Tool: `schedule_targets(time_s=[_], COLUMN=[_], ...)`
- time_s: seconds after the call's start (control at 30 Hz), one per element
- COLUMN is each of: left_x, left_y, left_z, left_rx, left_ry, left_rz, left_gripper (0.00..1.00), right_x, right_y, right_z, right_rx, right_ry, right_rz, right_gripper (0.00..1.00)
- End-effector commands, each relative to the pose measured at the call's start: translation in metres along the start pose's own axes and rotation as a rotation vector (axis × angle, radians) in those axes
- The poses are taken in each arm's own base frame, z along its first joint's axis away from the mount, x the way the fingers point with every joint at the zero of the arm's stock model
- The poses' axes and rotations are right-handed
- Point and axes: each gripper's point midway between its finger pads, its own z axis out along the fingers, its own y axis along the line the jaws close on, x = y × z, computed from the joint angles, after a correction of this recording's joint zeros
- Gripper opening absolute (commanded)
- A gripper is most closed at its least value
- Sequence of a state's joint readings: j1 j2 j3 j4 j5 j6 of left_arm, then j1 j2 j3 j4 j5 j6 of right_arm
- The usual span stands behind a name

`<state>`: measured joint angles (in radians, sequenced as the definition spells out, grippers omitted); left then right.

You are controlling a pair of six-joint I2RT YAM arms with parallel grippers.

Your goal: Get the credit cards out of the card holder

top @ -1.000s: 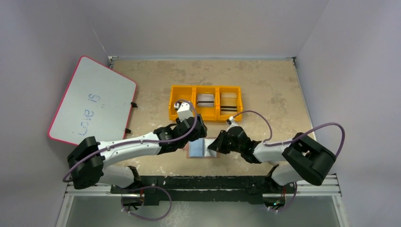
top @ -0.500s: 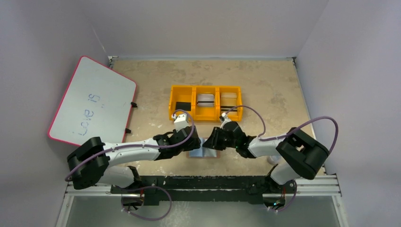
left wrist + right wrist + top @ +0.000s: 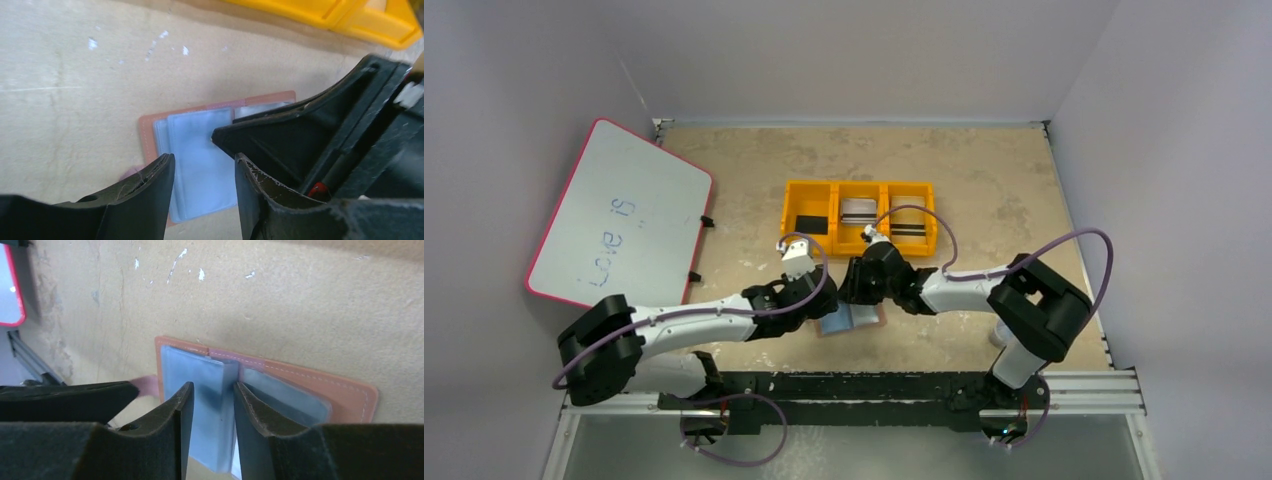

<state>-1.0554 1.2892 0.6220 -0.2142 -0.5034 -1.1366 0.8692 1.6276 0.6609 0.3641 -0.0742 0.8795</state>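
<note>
1. My right gripper [image 3: 212,392] hangs just above the card holder [image 3: 345,395], with its jaws narrowly parted over the fold and clamping nothing.
2. My left gripper [image 3: 204,167], also parted and empty, hovers just above it too.
3. The card holder lies open and flat on the table [image 3: 984,170], its tan leather rim framing pale blue-grey panels.

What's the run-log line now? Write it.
tan-brown leather card holder: lying open | left gripper: open, over its blue-grey panel | right gripper: open, over its middle

Orange three-compartment tray [image 3: 860,184]; red-rimmed whiteboard [image 3: 619,215] far left.
</note>
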Motion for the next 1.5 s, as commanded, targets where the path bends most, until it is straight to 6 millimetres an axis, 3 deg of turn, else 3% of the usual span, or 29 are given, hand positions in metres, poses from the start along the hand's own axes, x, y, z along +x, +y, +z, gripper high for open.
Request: schedule_targets(time_s=[0.0, 0.2, 0.3, 0.5, 0.67, 0.7, 0.73, 0.8, 0.9, 1.03, 1.1, 1.17, 1.3, 1.47], left_x=[-0.028, -0.035, -0.030, -0.028, -0.037, -0.039, -0.041, -0.043, -0.044, -0.048, -0.053, -0.056, -0.054, -0.046], left_y=[0.022, 0.031, 0.036, 0.040, 0.045, 0.048, 0.050, 0.054, 0.055, 0.046, 0.041, 0.037, 0.025, -0.007], left_z=[-0.015, -0.025, -0.023, -0.025, -0.035, -0.036, -0.039, -0.041, -0.045, -0.051, -0.055, -0.058, -0.061, -0.060], left_rx=[-0.067, -0.051, -0.070, -0.061, -0.059, -0.064, -0.066, -0.069, -0.058, -0.035, -0.025, -0.015, 0.037, 0.166], left_ry=[-0.128, -0.171, -0.155, -0.152, -0.186, -0.195, -0.203, -0.215, -0.218, -0.206, -0.206, -0.202, -0.171, -0.091], left_rz=[-0.063, -0.102, -0.098, -0.116, -0.146, -0.151, -0.158, -0.168, -0.179, -0.166, -0.153, -0.141, -0.142, -0.155], left_gripper=[0.47, 0.48, 0.48, 0.47, 0.47, 0.47, 0.47, 0.47, 0.47, 0.47, 0.47, 0.47, 0.49, 0.50], right_x=[0.016, 0.019, 0.020, 0.027, 0.032, 0.038, 0.034, 0.035, 0.035, 0.030, 0.025, 0.015, 0.018, 0.011], right_y=[-0.032, -0.040, -0.033, -0.004, -0.017, -0.027, -0.020, -0.028, -0.036, -0.008, 0.005, 0.022, 0.029, 0.039], right_z=[0.006, 0.008, 0.009, 0.013, 0.017, 0.016, 0.018, 0.019, 0.019, 0.014, 0.010, 0.011, 0.011, -0.002], right_rx=[0.212, 0.347, 0.357, 0.279, 0.374, 0.415, 0.426, 0.489, 0.567, 0.457, 0.375, 0.270, 0.147, 0.000], right_ry=[0.037, 0.030, 0.027, 0.058, 0.073, 0.087, 0.074, 0.082, 0.090, 0.064, 0.031, 0.009, 0.060, 0.021], right_rz=[-0.096, -0.148, -0.190, -0.294, -0.353, -0.373, -0.385, -0.395, -0.383, -0.307, -0.252, -0.187, -0.049, 0.141], right_gripper=[0.37, 0.37, 0.38, 0.50, 0.49, 0.47, 0.41, 0.27, 0.21, 0.11, 0.01, 0.00, 0.00, 0.00])
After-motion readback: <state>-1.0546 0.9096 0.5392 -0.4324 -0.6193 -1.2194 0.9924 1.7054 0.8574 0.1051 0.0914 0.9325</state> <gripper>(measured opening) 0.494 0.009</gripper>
